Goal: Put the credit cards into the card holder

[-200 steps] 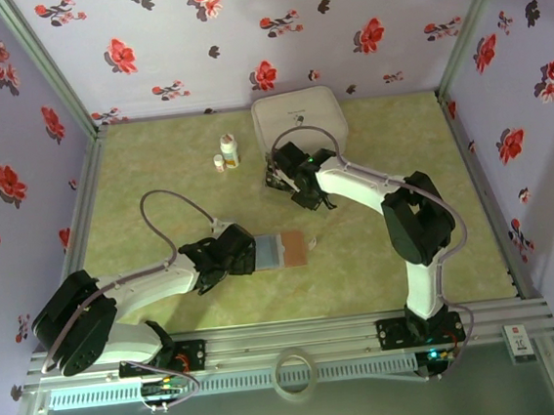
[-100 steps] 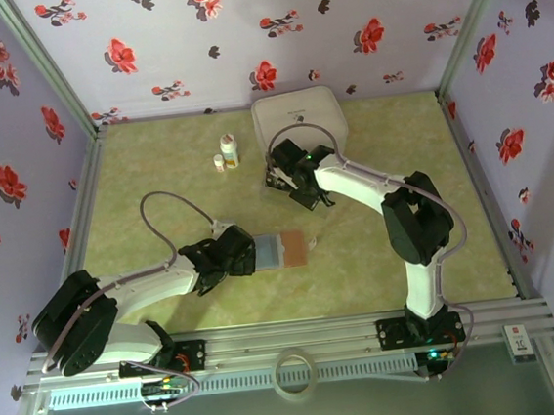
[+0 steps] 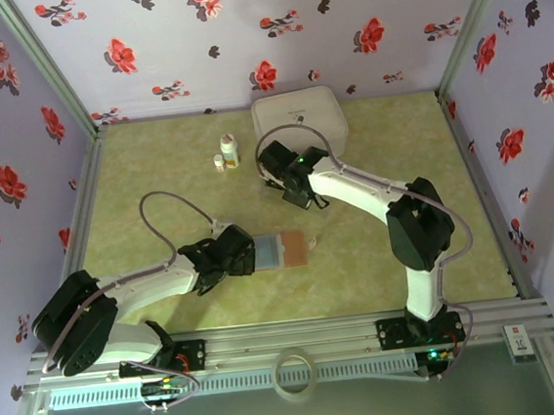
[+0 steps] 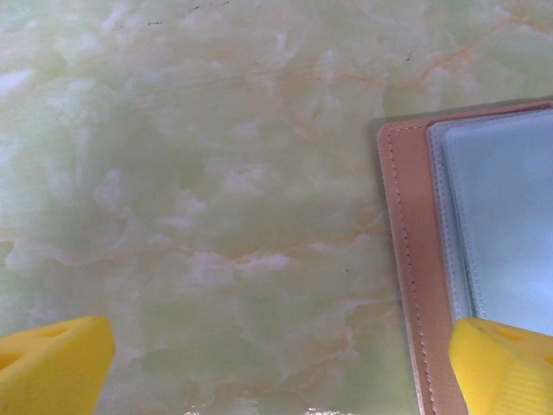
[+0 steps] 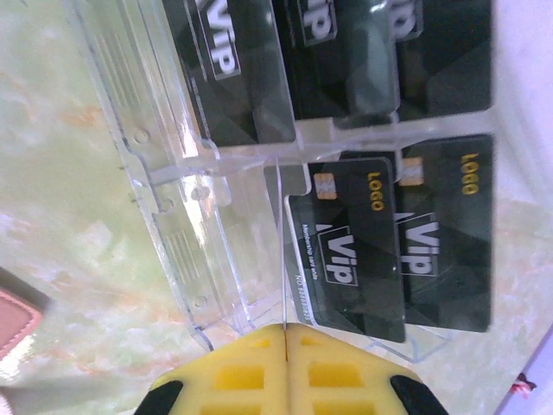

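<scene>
table: pale green marbled top [image 3: 155,160] | back edge: white rounded-square case [image 3: 312,116] | left of case: tall white bottle [image 3: 229,151] and short white bottle [image 3: 219,162], upright, side by side | clear plastic rack [image 5: 186,216]: ribbed, divided | near rail: tape ring [image 3: 295,374]

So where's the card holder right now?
In the top view, the card holder lies open near the centre, just right of the left gripper.

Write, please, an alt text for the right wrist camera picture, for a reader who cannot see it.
The shut yellow right pincer points at black credit cards marked Vip, which lie in a clear plastic tray on a green marbled table. A corner of the reddish card holder shows at lower left.
</scene>
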`<control>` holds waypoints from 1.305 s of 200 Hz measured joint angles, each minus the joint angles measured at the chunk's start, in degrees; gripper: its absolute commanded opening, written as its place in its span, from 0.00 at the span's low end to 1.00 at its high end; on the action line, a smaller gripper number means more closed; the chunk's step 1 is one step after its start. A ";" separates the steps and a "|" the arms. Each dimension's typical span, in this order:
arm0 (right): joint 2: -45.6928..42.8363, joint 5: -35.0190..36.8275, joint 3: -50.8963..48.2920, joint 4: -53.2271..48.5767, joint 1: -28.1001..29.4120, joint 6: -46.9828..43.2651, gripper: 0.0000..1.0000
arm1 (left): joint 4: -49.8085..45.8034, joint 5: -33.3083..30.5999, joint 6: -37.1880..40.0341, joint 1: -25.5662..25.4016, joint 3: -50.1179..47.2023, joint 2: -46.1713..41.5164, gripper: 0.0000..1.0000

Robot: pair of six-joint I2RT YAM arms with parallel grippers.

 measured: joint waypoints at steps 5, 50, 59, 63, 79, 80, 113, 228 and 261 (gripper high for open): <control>-0.44 0.17 0.33 -0.11 0.33 0.00 0.00 | -0.04 0.02 0.00 0.07 0.00 -0.02 1.00; -6.38 -0.72 0.85 -0.31 1.75 3.15 0.00 | -2.60 0.00 0.92 0.37 1.22 -1.60 1.00; -8.46 -1.99 -0.26 0.57 1.75 4.94 0.00 | -3.02 0.00 1.33 0.42 1.64 -1.90 1.00; -9.66 -2.64 -1.09 1.07 1.75 5.88 0.00 | -3.26 -0.02 1.53 0.44 1.88 -2.03 1.00; -14.43 -5.81 -4.90 3.34 1.66 9.94 0.00 | -3.91 0.00 2.16 0.44 2.75 -2.21 1.00; -14.91 -6.12 -5.31 3.56 1.64 10.45 0.00 | -3.96 0.00 2.19 0.44 2.82 -2.21 1.00; -25.07 -15.43 -17.49 12.07 0.55 21.00 0.00 | -5.44 -0.02 3.32 0.42 4.15 -2.21 1.00; -40.17 -39.56 -58.66 54.38 -6.16 57.96 0.00 | -6.05 -1.03 4.66 -3.34 6.91 2.71 1.00; -38.86 -41.51 -61.99 62.07 -6.16 62.34 0.00 | -6.03 -1.57 4.74 -3.87 7.89 4.44 1.00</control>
